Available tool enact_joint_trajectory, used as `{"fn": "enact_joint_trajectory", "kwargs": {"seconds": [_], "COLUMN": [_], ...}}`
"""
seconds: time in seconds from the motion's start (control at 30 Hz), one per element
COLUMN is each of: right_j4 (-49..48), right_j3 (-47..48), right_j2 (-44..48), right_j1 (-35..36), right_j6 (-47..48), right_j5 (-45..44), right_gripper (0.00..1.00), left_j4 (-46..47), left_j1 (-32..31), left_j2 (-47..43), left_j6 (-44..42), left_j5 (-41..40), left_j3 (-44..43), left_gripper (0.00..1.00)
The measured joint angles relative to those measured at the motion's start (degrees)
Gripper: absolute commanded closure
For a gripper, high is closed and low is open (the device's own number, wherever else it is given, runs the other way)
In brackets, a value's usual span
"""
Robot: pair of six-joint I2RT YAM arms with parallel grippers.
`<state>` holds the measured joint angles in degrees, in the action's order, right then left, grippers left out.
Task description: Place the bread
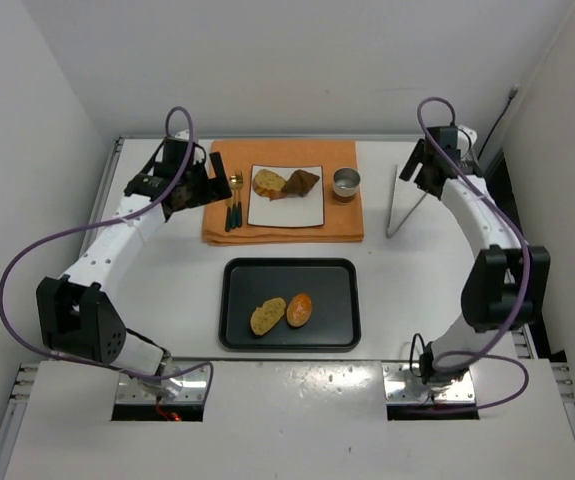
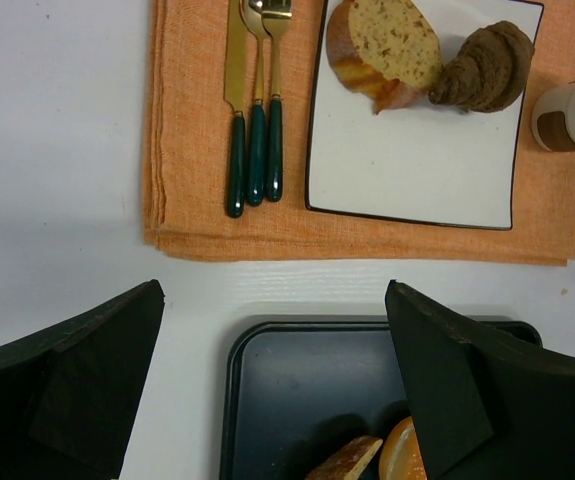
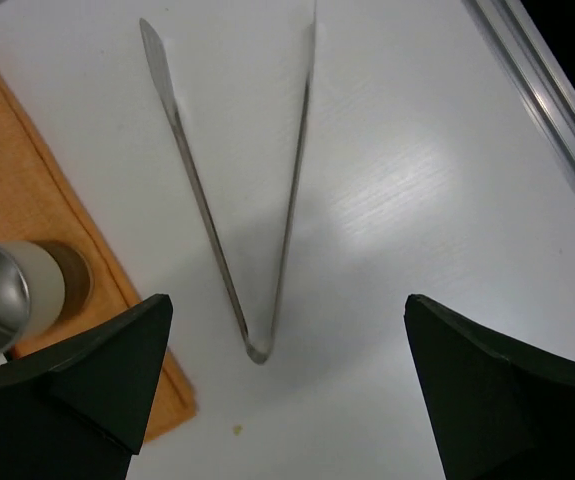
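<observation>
Black tray (image 1: 317, 285) holds bread slice (image 1: 267, 316) and roll (image 1: 299, 309), touching. Likely light, soft, crumbly; pinch gently across middle. Left gripper (image 2: 275, 300), right gripper (image 3: 289, 300): jaws spread, empty.

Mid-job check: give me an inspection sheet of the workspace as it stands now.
Surface: white table, orange placemat at the far side.
Job's things: two bread pieces on the black tray; a cut loaf piece and a dark roll on the white plate.
Clutter: cutlery and metal cup on the placemat; tongs lying on the table at right.
Grippers: left pincer open, empty, by the placemat's left edge; right pincer open, empty, near the tongs.
Cables: purple cable looped along each arm.
Surroundings: white walls on three sides.
</observation>
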<state>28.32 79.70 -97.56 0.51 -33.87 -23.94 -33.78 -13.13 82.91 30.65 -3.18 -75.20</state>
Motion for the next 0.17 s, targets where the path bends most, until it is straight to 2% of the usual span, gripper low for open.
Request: {"fn": "enact_joint_trajectory", "kwargs": {"seconds": [0.17], "right_j4": [0.0], "right_j3": [-10.1], "right_j2": [8.6], "right_j1": [0.0], "right_j6": [-1.9], "right_j5": [0.6], "right_gripper": [0.02], "left_j4": [0.0], "left_j1": [0.0], "left_j2": [-0.3], "left_j6": [-0.2], "left_j5": [0.2], "left_j3": [0.1], "left_gripper": [0.01]}}
